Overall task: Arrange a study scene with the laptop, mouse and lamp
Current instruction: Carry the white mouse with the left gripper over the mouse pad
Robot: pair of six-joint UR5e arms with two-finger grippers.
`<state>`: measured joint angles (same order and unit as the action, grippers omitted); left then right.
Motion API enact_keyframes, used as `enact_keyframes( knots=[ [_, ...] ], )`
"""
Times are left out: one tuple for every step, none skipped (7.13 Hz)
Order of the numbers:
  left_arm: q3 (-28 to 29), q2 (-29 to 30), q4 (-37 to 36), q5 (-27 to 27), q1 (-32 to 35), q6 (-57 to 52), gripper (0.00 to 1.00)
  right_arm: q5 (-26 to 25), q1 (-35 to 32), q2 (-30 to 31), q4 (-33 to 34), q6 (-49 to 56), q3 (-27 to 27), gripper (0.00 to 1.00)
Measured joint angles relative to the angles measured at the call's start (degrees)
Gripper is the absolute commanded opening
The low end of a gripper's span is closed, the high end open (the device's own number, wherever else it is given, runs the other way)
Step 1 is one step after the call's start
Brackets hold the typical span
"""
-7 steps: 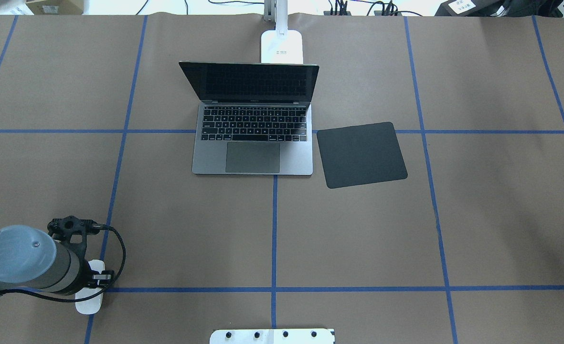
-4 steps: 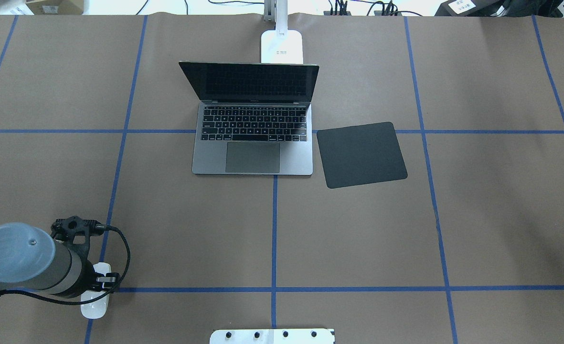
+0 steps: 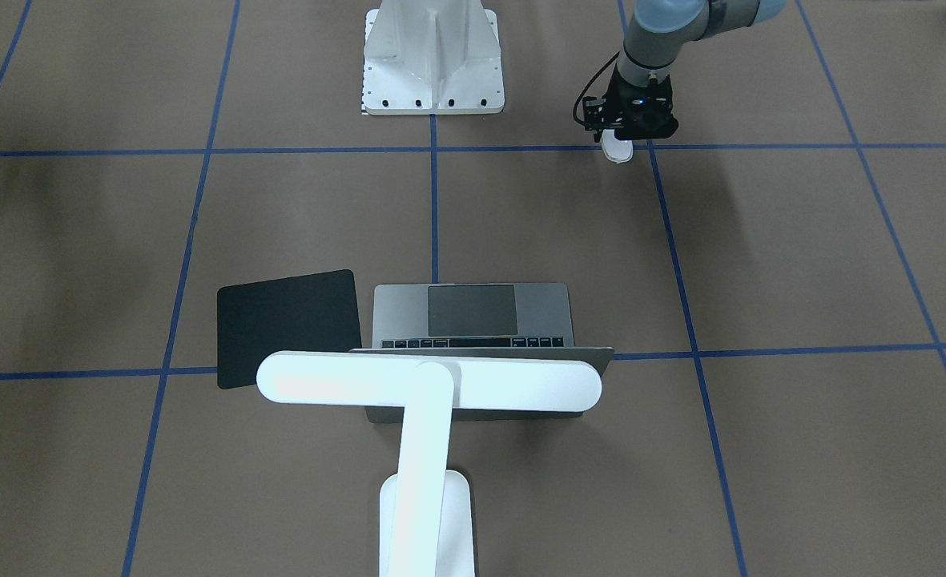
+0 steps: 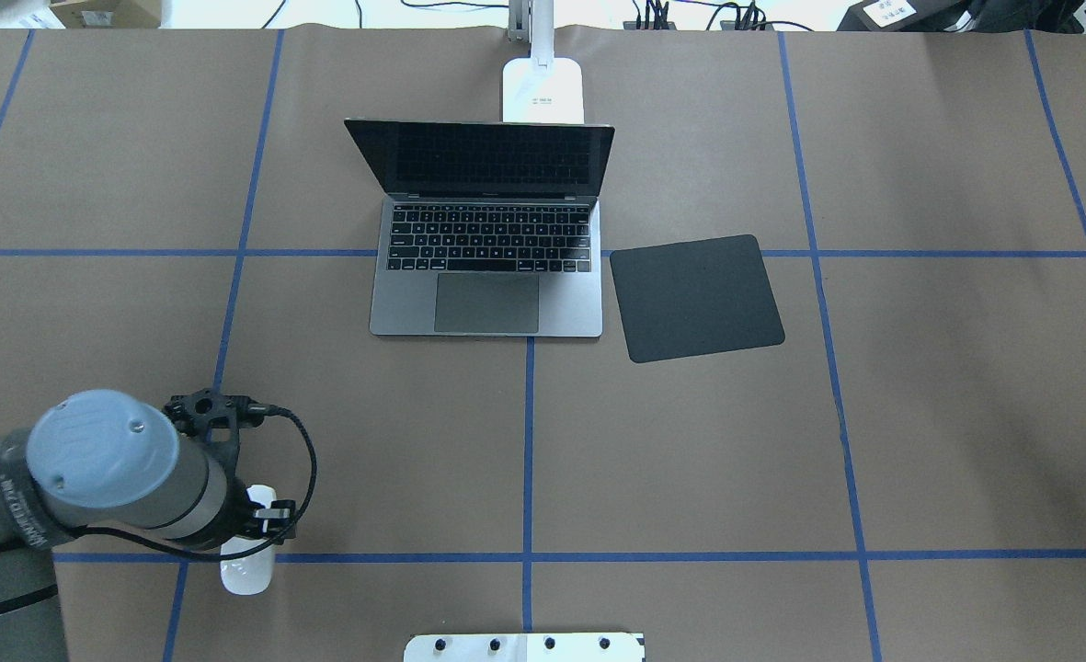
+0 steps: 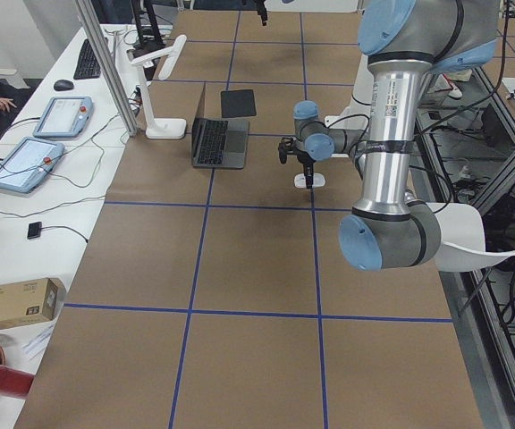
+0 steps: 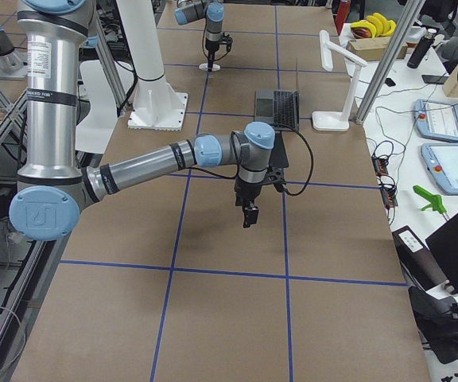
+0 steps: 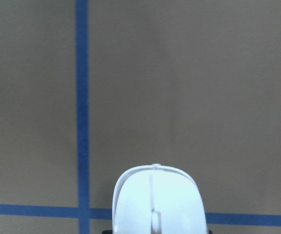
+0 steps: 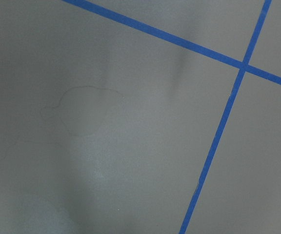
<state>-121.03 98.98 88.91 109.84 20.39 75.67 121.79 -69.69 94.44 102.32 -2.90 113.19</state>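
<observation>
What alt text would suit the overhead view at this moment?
The left claw grips a white mouse at the near-left of the table. An open laptop sits centre-far, with a black pad beside it on the view's right and the base of the lamp behind its screen.

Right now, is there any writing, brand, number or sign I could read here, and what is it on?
Nothing reads clearly enough to quote.
lamp: small print on its base, too small.
laptop: key letters too small.
white label at the table's far edge: blurred.
cardboard box: print too small.
right arm: sticker blurred.
</observation>
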Motion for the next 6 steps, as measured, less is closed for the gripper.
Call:
enact_keyframes(
  knots=[
    [0.69,5.4,-4.68,0.02,0.83,0.03,0.52,0.1,0.0,-0.02,-0.03,0.0,-0.11,1.0],
    [1.64,9.34,-7.37,0.02,1.47,0.09,0.52,0.1,0.0,-0.04,-0.07,-0.02,-0.26,1.0],
    [2.7,11.81,-8.41,0.02,1.86,0.19,0.52,0.09,0.0,-0.04,-0.09,-0.18,-0.41,1.0],
    [3.88,13.81,-8.77,0.03,2.13,0.63,0.52,0.34,-0.01,-0.04,-0.1,-0.47,-0.45,1.0],
    [5.41,15.97,-8.85,0.02,2.33,1.85,0.52,0.84,-0.01,-0.04,-0.1,-0.74,-0.45,1.0],
    [7.26,18.58,-8.8,0.03,2.41,3.82,0.52,1.48,-0.01,-0.03,-0.1,-1.0,-0.48,1.0]
  ],
)
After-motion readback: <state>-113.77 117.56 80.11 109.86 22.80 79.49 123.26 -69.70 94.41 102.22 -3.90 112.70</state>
